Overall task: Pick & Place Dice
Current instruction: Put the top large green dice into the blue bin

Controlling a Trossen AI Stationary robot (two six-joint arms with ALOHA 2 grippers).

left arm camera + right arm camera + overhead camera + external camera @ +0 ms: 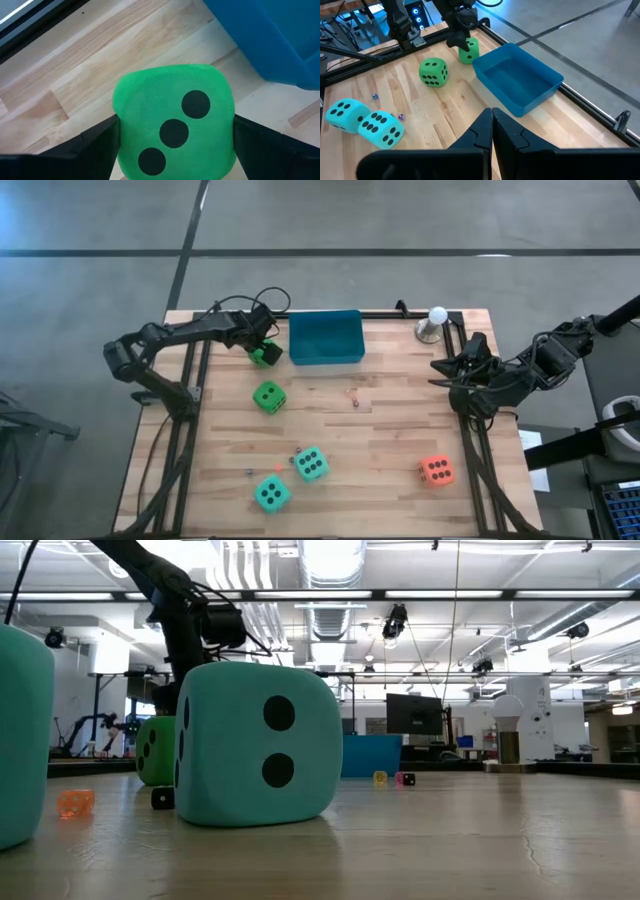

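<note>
A bright green die [174,122], three pips toward the camera, sits on the wooden table just left of the blue tray [325,338]. My left gripper [263,348] stands over it, one finger on each side. A second green die [268,396] rests mid-table. Two teal dice [311,464] [271,494] lie near the front edge, and an orange-red die [435,471] lies at the front right. My right gripper [492,117] waits shut, raised above the table's right edge. My left gripper has the green die between its two fingers [97,147], which lie against two opposite sides [121,135] of the cube. The fingers come from above, pointing steeply down. The die stands upright beside the tray; it seems to rest on the table.
A white ball on a metal stand [435,323] stands right of the tray at the back. Several tiny dice lie scattered on the wood [352,392] [75,802]. A black frame rail [190,360] runs along the table's sides.
</note>
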